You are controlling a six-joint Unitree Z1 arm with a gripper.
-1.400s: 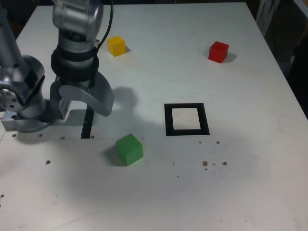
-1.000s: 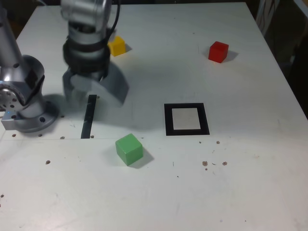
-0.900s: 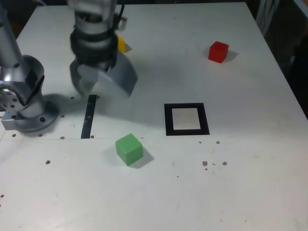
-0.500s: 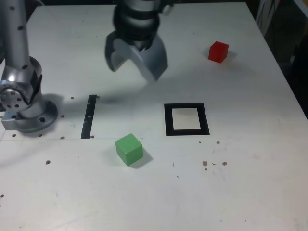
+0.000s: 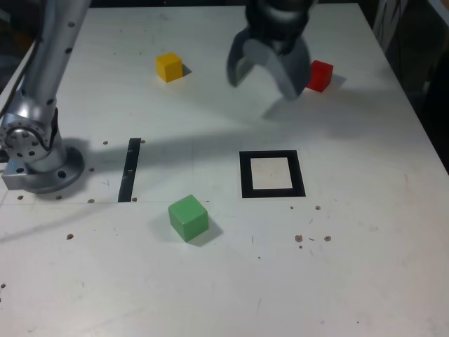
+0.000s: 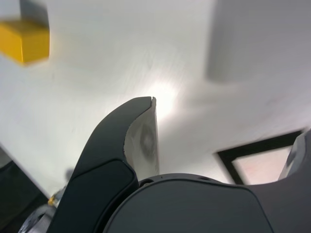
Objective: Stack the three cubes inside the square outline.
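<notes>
No legible text, label, brand, number or sign is showing in either view. The cube faces, the square outline (image 5: 272, 174) and the counter (image 5: 365, 267) are presenting surfaces without writing. The arm housing is showing no readable marking.

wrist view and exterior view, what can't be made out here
- Small red block: absent from the wrist view; in the exterior view the open grey gripper covers its near edge.
- Thick black square outline: wrist view shows one corner; gripper body hides the rest.
- Small yellow block: blurred, cut by the wrist view's edge.
</notes>
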